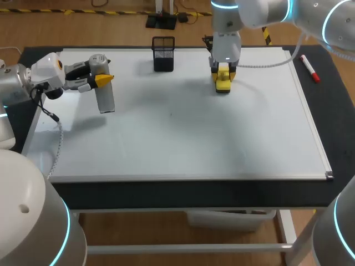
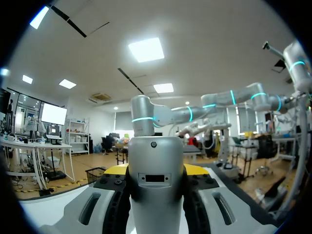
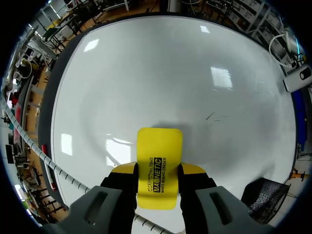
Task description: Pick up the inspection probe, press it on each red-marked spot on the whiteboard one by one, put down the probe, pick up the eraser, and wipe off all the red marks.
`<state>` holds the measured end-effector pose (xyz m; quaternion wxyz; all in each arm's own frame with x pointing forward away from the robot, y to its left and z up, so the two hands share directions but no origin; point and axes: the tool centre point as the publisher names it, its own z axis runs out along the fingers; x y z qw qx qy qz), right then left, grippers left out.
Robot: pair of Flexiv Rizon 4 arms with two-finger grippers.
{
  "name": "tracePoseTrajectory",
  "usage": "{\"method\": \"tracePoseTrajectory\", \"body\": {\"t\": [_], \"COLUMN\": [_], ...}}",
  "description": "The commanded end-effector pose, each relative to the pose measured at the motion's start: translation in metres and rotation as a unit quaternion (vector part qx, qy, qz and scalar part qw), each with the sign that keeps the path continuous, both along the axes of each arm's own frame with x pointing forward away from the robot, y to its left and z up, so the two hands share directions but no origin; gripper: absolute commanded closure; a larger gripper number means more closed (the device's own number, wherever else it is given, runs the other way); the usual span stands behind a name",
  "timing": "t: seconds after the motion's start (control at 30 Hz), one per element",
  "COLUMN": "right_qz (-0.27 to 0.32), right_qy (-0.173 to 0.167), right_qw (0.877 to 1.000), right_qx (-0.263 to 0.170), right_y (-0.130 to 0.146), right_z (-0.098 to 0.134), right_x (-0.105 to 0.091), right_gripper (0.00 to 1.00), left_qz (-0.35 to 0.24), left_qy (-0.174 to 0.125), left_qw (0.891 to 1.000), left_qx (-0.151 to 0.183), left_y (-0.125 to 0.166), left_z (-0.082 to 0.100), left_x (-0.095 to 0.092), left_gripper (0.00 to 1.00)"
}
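Yellow eraser low over the whiteboard, near the surface's far edge and right of centre, carried under the right arm. From the head view I cannot tell whether it rests on the board or just clears it. Grey probe at the left edge, roughly upright, gripped high up by the left fingers. It is probably parked there to leave the eraser a free run. Black mesh holder stands by the far edge. A red-and-white marker lies on the dark surface off the board's right side. No red marks that I can make out, so the wiping looks done or nearly so. Left wrist view: the probe fills the gap, with both yellow tips against its sides, so the fingers are closed on it. This camera looks level across the room and shows only a strip of the board along the bottom, so it says nothing about marks. Right wrist view: the right fingers clamp the eraser from both sides, its broad face turned down at the board, which suits wiping. A shadow close around it hints at near contact, which the head view does not settle. Only here does the board face show close up: white, with glare patches and a few faint dark flecks ahead of the eraser, no red.
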<state>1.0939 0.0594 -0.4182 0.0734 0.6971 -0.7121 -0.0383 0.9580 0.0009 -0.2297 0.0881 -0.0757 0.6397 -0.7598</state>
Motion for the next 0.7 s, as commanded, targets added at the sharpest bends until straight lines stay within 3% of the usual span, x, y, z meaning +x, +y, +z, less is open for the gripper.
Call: {"method": "tracePoseTrajectory", "body": {"t": [0.03, 0.1, 0.13, 0.17, 0.2, 0.23, 0.53, 0.7], "right_qz": [0.004, 0.004, 0.002, 0.003, 0.003, -0.003, -0.021, -0.084], "right_qy": [0.005, 0.005, 0.006, 0.006, 0.006, 0.006, -0.009, -0.011], "right_qw": [1.000, 1.000, 1.000, 1.000, 1.000, 1.000, 1.000, 0.996], "right_qx": [-0.008, -0.010, -0.012, -0.012, -0.012, -0.015, -0.014, 0.011], "right_y": [0.001, 0.001, 0.001, 0.000, 0.000, -0.001, -0.009, -0.022], "right_z": [-0.001, -0.002, -0.003, -0.003, -0.003, -0.003, 0.007, 0.016], "right_x": [0.004, 0.004, 0.004, 0.004, 0.004, 0.004, -0.004, -0.013], "right_gripper": [1.00, 1.00, 0.90, 0.70, 0.19, 0.00, 0.00, 0.00], "left_qz": [0.000, 0.000, 0.000, 0.000, 0.000, 0.000, 0.000, 0.000], "left_qy": [-0.001, -0.001, -0.001, -0.001, -0.001, -0.001, -0.001, -0.001], "left_qw": [1.000, 1.000, 1.000, 1.000, 1.000, 1.000, 1.000, 1.000], "left_qx": [-0.001, -0.001, -0.001, -0.001, -0.001, -0.001, -0.001, -0.001], "left_y": [0.000, 0.000, 0.000, 0.000, 0.000, 0.000, 0.000, 0.000], "left_z": [0.000, 0.000, 0.000, 0.000, 0.000, 0.000, 0.000, 0.000], "left_x": [0.000, 0.000, 0.000, 0.000, 0.000, 0.000, 0.000, 0.000], "left_gripper": [1.00, 1.00, 1.00, 1.00, 1.00, 1.00, 1.00, 1.00]}}
